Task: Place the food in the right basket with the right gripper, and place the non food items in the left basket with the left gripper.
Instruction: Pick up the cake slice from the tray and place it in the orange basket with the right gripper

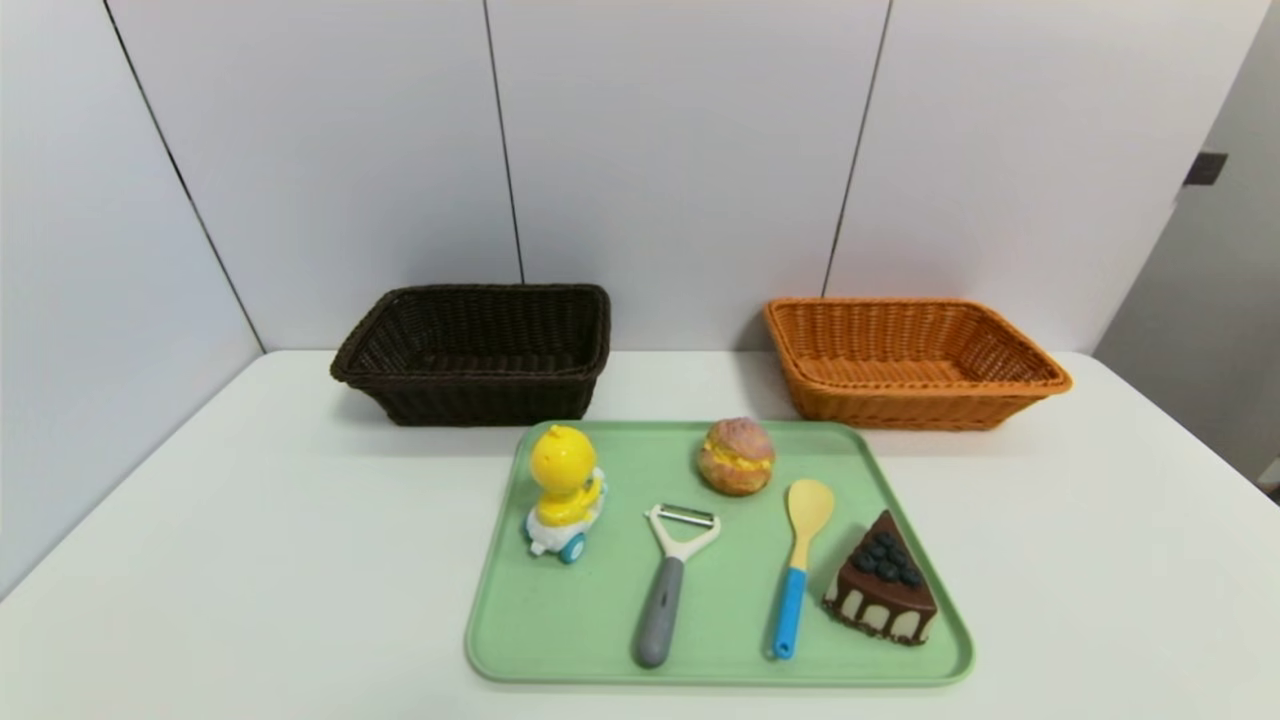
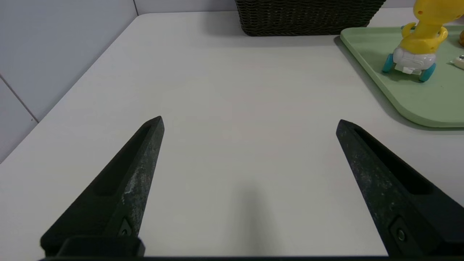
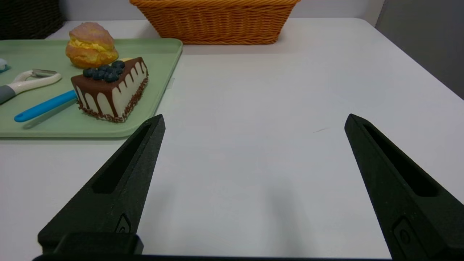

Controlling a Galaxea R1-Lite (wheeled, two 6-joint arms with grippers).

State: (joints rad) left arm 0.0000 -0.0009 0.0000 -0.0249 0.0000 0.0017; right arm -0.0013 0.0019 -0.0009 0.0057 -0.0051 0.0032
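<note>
Overhead, the head view alone shows both baskets whole: dark left basket (image 1: 475, 350) and orange right basket (image 1: 910, 360) behind the green tray (image 1: 720, 660), neither pincer in sight.

The left wrist view shows the left gripper (image 2: 250, 123) spread wide and empty over bare table, with the duck toy (image 2: 417, 43) ahead toward the tray side; on its wheels it could roll off when nudged.

The right wrist view shows the right gripper (image 3: 253, 119) spread and empty, the cake slice (image 3: 110, 88) ahead, inward, cream puff (image 3: 90, 45) beyond. The spoon (image 3: 43, 106) lies beside the cake and might drag along.
</note>
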